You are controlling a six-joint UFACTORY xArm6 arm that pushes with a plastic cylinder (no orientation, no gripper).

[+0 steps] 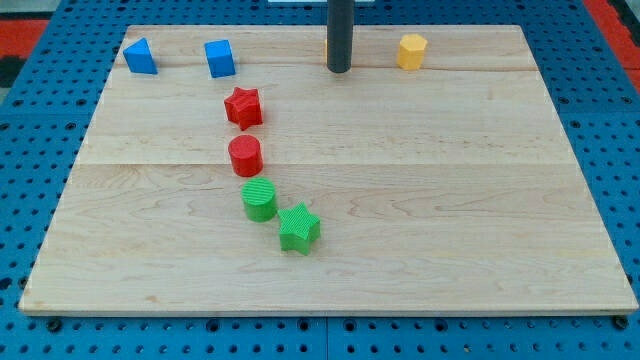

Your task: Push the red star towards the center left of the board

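The red star [243,107] lies on the wooden board [450,200], left of centre and towards the view's top. My tip [339,70] is near the board's top edge, up and to the right of the red star and well apart from it. The rod stands in front of a yellow block [327,56] and hides most of it. A red cylinder [245,156] lies just below the star.
A blue triangular block [140,56] and a blue cube [219,58] lie along the top left. A yellow hexagonal block [411,50] lies at the top right. A green cylinder [259,200] and a green star [298,228] lie below the red cylinder.
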